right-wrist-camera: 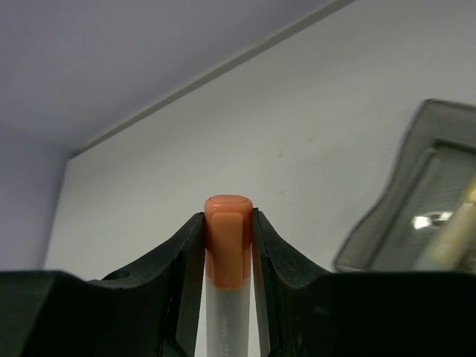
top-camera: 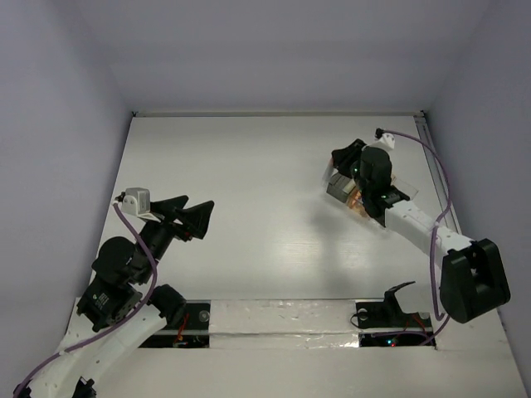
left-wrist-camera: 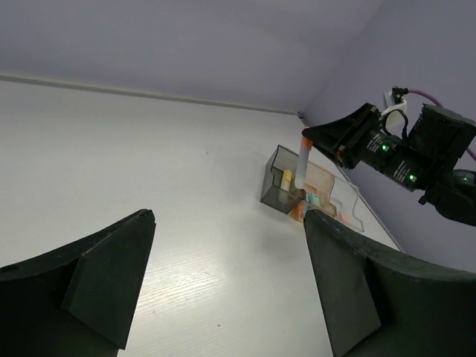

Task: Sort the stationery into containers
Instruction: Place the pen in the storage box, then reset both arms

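Note:
My right gripper is shut on the orange cap of a white-barrelled pen. In the left wrist view the pen hangs upright from that gripper, over the row of containers. The smoky dark bin holds a yellow piece; the tan-tinted bin beside it holds small coloured pieces. In the top view the bins are mostly hidden under the right arm. The smoky bin also shows in the right wrist view. My left gripper is open and empty, well left of the bins.
A purple cable loops by the right arm along the table's right edge. The enclosure's back wall and side walls bound the white table. The arm bases stand at the near edge.

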{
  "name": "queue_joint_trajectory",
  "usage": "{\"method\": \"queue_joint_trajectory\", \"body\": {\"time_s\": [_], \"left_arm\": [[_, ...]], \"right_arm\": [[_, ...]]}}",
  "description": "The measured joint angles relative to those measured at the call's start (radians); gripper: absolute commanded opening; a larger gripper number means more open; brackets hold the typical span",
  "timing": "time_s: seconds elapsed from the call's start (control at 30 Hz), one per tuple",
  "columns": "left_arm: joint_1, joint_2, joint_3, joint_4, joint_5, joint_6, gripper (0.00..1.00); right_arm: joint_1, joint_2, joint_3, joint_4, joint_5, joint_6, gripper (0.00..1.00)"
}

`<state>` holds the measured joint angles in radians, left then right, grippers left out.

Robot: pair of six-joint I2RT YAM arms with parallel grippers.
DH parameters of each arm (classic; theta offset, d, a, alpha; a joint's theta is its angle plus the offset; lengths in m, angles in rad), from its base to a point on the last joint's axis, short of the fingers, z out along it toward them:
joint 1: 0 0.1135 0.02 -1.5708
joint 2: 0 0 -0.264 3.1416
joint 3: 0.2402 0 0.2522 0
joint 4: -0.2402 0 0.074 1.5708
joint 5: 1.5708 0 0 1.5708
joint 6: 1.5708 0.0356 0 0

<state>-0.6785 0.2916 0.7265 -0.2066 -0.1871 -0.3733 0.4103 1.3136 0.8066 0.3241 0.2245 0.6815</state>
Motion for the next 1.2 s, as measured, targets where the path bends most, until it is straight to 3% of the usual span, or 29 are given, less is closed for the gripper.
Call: {"method": "queue_joint_trajectory", "body": {"time_s": [0.13, 0.17, 0.37, 0.67, 0.77, 0.83, 0.87, 1.0, 1.2], "left_arm": [[0.0, -0.008, -0.001, -0.015, -0.002, 0.017, 0.8], [0.0, -0.012, -0.001, -0.017, -0.002, 0.02, 0.85], [0.0, -0.022, -0.001, -0.024, -0.005, 0.029, 0.86], [0.0, -0.022, -0.012, -0.026, -0.005, 0.033, 0.86], [0.0, -0.021, -0.014, -0.029, -0.006, 0.035, 0.86], [0.0, -0.02, -0.014, -0.029, -0.006, 0.036, 0.87], [0.0, -0.019, -0.014, -0.029, -0.007, 0.036, 0.87], [0.0, -0.018, -0.014, -0.029, -0.01, 0.037, 0.88], [0.0, -0.012, -0.014, -0.029, -0.013, 0.036, 0.89]], "right_arm": [[-0.092, 0.019, 0.016, -0.088, 0.027, -0.07, 0.0], [-0.106, 0.031, 0.025, -0.111, 0.038, -0.087, 0.0], [-0.161, 0.12, 0.098, -0.177, 0.069, -0.161, 0.0], [-0.242, 0.25, 0.154, -0.192, 0.069, -0.177, 0.11], [-0.25, 0.279, 0.162, -0.206, 0.061, -0.177, 0.21], [-0.252, 0.291, 0.172, -0.216, 0.051, -0.177, 0.41], [-0.252, 0.295, 0.181, -0.224, 0.043, -0.177, 0.58], [-0.252, 0.293, 0.195, -0.238, 0.026, -0.174, 0.83], [-0.252, 0.193, 0.195, -0.292, -0.01, -0.173, 0.99]]}}
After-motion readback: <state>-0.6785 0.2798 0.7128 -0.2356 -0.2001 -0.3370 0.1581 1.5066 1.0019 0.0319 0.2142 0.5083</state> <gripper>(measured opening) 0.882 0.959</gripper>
